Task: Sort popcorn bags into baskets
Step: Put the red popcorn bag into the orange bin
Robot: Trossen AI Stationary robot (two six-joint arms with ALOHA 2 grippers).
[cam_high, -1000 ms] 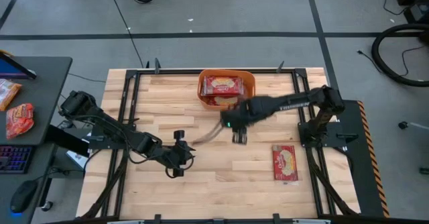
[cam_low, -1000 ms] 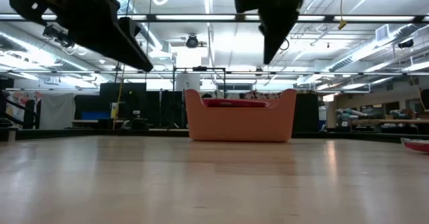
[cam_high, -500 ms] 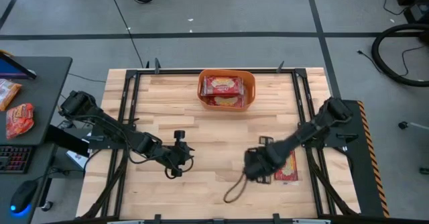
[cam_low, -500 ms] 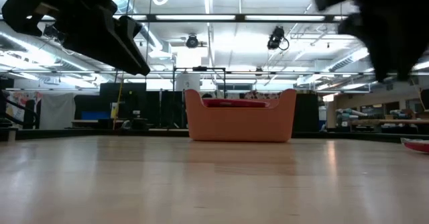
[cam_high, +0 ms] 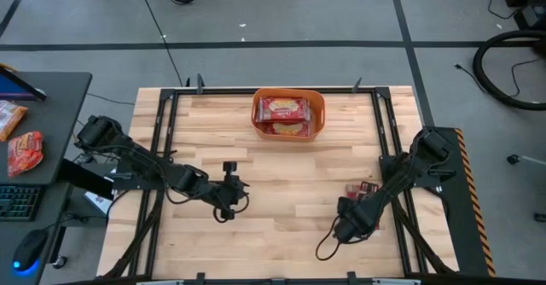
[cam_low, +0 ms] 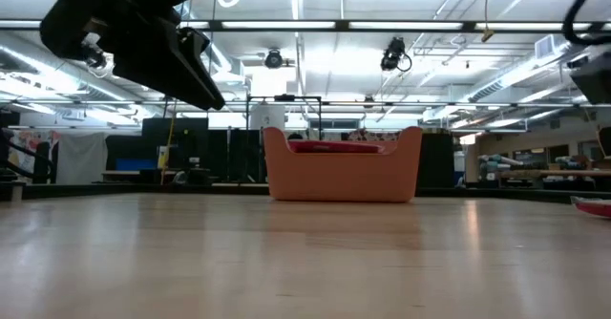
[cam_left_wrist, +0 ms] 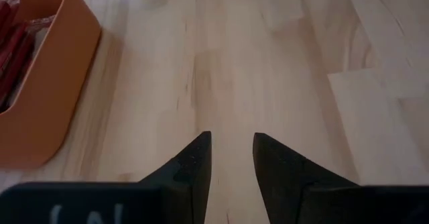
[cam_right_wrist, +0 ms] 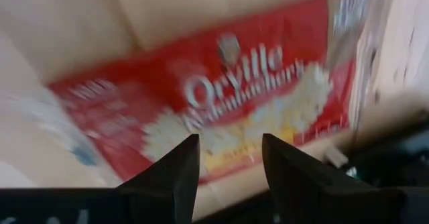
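Note:
The orange tub (cam_high: 288, 114) stands at the table's far edge with red popcorn packets (cam_high: 281, 108) lying flat inside; in the low view the tub (cam_low: 342, 163) sits mid-picture. One more red packet (cam_high: 363, 188) lies flat on the table's right near part, mostly hidden under my right arm. My right gripper (cam_high: 348, 221) hangs over it, open; in its wrist view the packet (cam_right_wrist: 234, 110) fills the picture beyond the gripper (cam_right_wrist: 230, 163). Whether the fingers touch it I cannot tell. My left gripper (cam_high: 230, 195) waits open over bare wood at left-centre.
A black cable loop (cam_high: 328, 247) trails from my right arm over the near table. Black frame rails (cam_high: 166, 140) run along the table's sides. A desk (cam_high: 34, 148) to the left holds other packets and a keyboard. Bare wood lies between the arms.
My right gripper has swung from beside the tub toward the table's near right, ending over the lone packet on the table. The packet has stayed where it lay. My left arm has barely shifted.

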